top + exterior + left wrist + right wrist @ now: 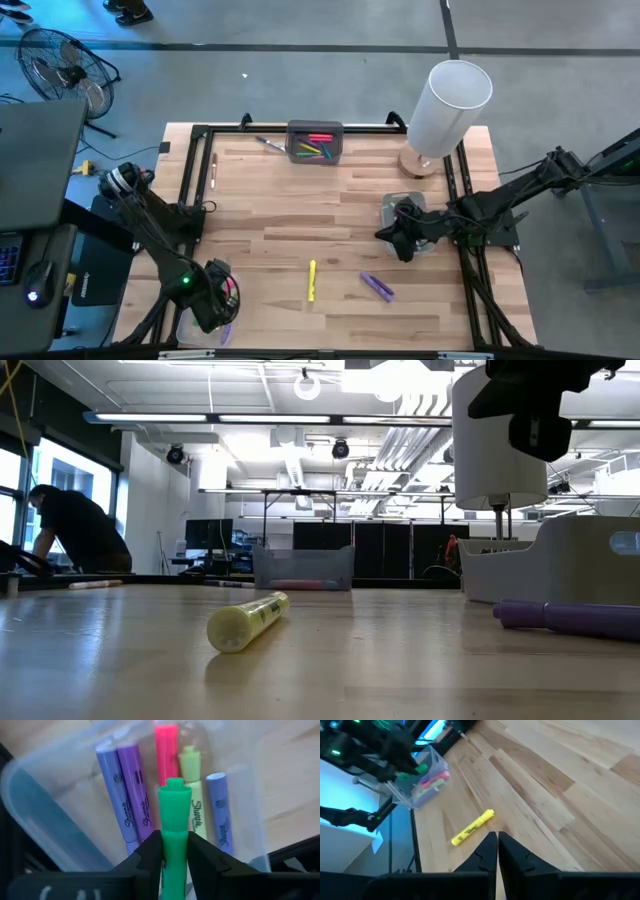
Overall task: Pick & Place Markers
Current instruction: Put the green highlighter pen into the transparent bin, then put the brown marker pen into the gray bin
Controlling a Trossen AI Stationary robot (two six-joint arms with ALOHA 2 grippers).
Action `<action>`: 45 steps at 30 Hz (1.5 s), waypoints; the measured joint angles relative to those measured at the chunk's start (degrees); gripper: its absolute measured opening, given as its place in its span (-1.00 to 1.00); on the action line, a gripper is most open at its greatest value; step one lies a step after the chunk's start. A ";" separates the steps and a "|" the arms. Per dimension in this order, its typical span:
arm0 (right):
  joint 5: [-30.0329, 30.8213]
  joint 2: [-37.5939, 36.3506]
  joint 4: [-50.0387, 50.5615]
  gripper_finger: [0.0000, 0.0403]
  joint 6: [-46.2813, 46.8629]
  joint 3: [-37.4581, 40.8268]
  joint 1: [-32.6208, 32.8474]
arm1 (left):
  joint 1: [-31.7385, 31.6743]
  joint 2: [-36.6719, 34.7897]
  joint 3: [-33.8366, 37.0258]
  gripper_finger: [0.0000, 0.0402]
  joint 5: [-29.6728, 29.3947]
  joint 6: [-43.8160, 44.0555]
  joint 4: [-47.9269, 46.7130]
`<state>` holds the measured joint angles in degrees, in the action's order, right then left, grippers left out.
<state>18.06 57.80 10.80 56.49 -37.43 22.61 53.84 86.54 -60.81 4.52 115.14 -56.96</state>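
My left gripper (175, 857) pinches a green marker (175, 805) over the clear tray (45, 815), right gripper (497, 842) shut empty; early release could bounce it off the rim.

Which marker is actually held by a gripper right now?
The green marker, clamped between the left gripper fingers above the clear tray; the others lie loose.
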 joint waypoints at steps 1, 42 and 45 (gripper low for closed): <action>-0.07 -0.07 -0.15 -0.98 -0.03 0.00 0.00 | -0.08 0.00 1.11 -0.59 0.57 0.63 1.48; 8.67 2.37 -7.40 -1.00 -11.08 -1.66 1.05 | -33.58 -0.24 -15.25 -0.96 -16.73 -76.32 3.59; 11.53 7.10 -0.40 -1.00 -8.93 -7.44 2.37 | -36.80 -2.21 -11.41 -0.95 -13.69 -82.47 4.33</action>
<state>29.60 64.89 10.40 47.56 -44.87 24.98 17.04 84.33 -72.22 -9.17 32.67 -52.64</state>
